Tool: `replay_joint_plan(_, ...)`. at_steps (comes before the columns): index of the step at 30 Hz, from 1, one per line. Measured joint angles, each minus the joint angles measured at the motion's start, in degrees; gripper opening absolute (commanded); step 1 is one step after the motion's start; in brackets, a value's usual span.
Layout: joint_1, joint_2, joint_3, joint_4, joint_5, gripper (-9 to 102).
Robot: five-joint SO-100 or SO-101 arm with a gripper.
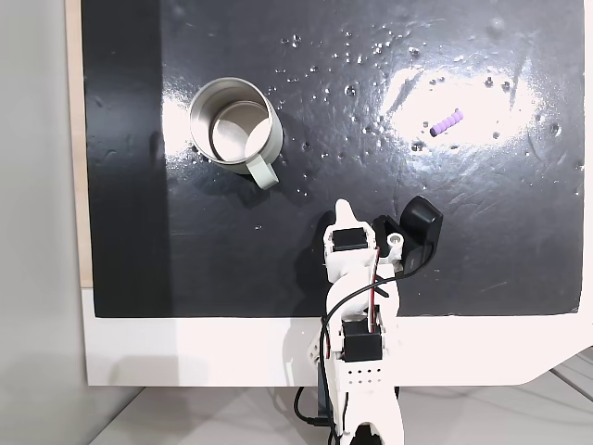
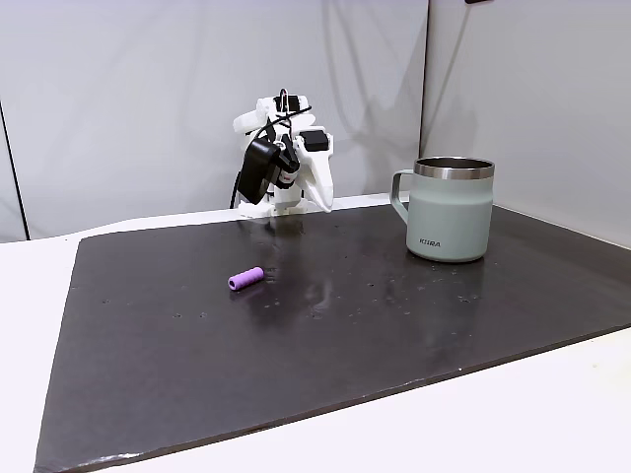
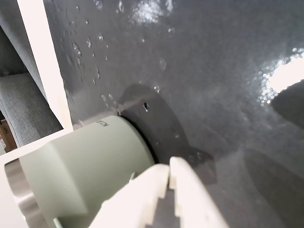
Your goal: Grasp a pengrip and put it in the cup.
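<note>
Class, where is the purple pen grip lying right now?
In a fixed view from above, the pen grip lies on the black mat's upper right, far right of the steel cup and apart from the hand; nothing touches it.

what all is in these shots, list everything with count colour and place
pengrip: one, light purple, lying on the mat, upper right in the top-down fixed view, apart from cup and arm
cup: one, pale grey-green with steel rim, upright on the mat, upper left in that view, nothing seen inside
mat: one, black, shiny, covers most of the table
table: one, white, under the mat
wall: pale grey, behind the arm
arm: one, white with black motors, at the mat's near edge
gripper: one, white, fingertips together, holding nothing
</note>
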Motion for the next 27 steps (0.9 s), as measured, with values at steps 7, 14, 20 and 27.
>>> replay_joint_plan(7, -1.4, 0.0, 0.0, -1.0, -2.1, 0)
replay_joint_plan(14, -1.3, 0.0, 0.0, -1.0, -2.1, 0)
replay_joint_plan(20, 1.4, 0.0, 0.0, -1.8, -1.2, 0)
replay_joint_plan(27, 5.4, -6.1, -8.3, -3.5, 1.4, 0)
